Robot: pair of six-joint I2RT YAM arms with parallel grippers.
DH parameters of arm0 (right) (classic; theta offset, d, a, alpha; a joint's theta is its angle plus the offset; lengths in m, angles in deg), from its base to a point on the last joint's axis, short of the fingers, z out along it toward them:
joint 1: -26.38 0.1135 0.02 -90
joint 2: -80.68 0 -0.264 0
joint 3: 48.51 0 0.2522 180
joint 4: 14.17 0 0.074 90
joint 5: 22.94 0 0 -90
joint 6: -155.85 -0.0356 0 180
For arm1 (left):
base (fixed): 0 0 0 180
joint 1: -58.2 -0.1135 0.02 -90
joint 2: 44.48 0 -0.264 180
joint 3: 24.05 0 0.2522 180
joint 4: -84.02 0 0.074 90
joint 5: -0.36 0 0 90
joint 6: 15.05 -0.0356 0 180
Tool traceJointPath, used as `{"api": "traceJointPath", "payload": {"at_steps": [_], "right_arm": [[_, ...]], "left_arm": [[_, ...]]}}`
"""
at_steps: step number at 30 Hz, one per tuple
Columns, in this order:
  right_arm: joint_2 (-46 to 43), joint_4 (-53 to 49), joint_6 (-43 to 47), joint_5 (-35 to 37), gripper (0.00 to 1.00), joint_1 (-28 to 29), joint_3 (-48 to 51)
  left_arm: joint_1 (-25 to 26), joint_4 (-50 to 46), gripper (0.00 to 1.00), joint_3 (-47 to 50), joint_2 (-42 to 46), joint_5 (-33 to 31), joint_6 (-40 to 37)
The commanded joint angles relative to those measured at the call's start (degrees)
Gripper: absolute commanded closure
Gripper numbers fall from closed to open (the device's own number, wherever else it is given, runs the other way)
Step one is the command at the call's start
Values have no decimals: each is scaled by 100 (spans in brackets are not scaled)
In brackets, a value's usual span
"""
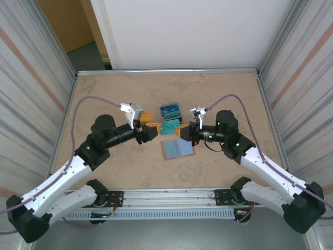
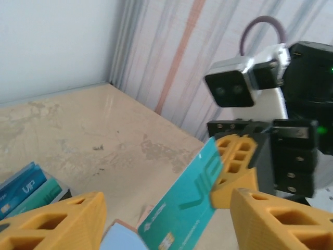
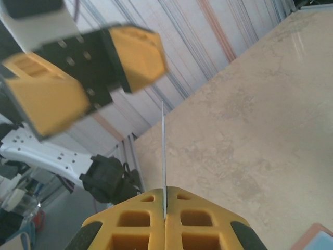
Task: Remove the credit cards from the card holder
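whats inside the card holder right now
The open card holder shows pale blue inner panels and no card face; any card tucked deep in its pockets would be hidden.

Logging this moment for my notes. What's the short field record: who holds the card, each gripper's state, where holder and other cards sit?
held card: teal card
right gripper: shut on its edge
left gripper: open, both fingers to one side of the card
card holder: lying open on the table, nearer the bases
other cards: blue and teal, beyond the grippers
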Motion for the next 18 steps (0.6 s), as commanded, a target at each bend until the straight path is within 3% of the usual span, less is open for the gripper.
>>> {"api": "traceJointPath", "payload": {"at_steps": [1,6,15,18], "right_arm": [[-174,-707,534,-175,100,11,-229],[-186,-880,687,-311,100,82,-293],[-224,-1007,802,-378,100,184,-365],[-229,-1027,818,-386,100,195,-380]], "left_arm": [[-28,-1753,34,-718,-255,699,-1402],[-15,-2683,38,-1495,-1016,1290,-2077],[-15,-2778,46,-1820,-1628,1718,-2380],[-11,-2824,60,-1854,-1729,1920,-2420]]}}
